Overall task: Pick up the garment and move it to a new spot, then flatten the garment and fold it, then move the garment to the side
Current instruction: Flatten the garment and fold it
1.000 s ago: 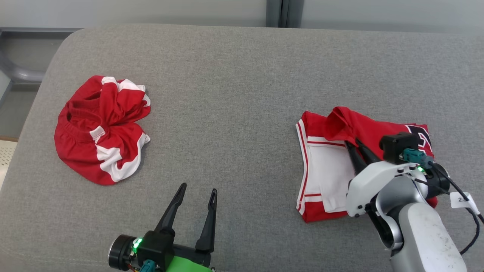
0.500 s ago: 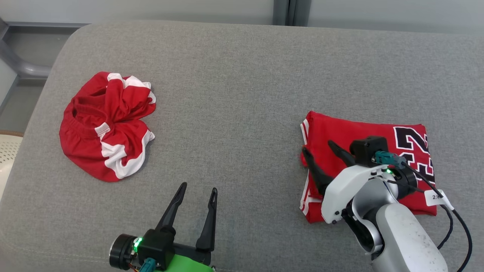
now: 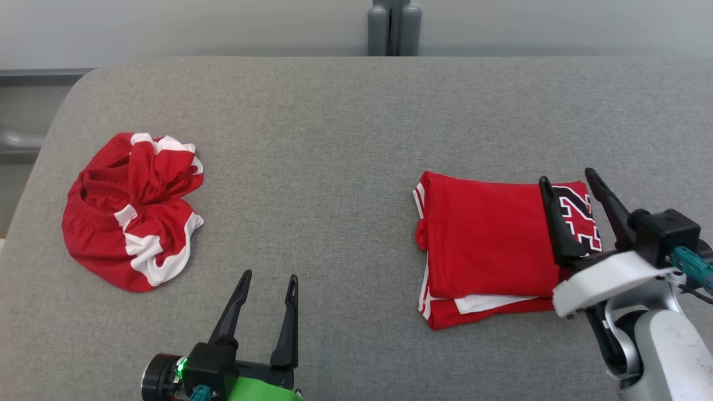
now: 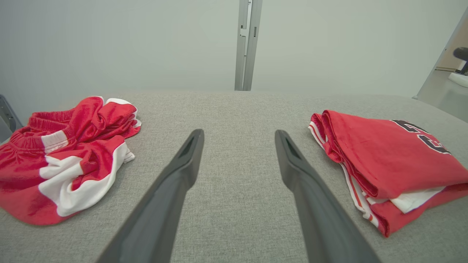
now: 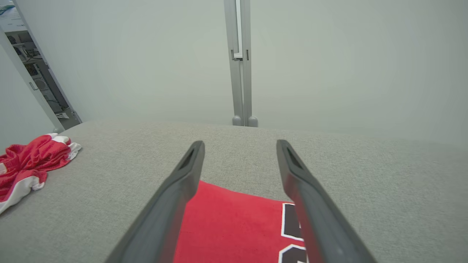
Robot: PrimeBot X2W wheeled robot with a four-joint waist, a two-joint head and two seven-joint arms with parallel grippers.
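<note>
We see the folded jersey [image 3: 490, 245] lying right of centre on the grey cushion [image 3: 334, 139], its black number partly hidden behind the right gripper [image 3: 566, 175], whose jaws are wide w/ nothing between. Left gripper [image 3: 269, 275], lower left, is likewise spread & empty, its base cut off by the btm edge. Crumpled shorts [image 3: 131, 209] lie at far left.

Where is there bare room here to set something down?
Widest bare patch: between crumpled garment and folded jersey, ahead of the left gripper. Far strip behind both: bare too. Crowded where the right gripper overhangs the jersey.
</note>
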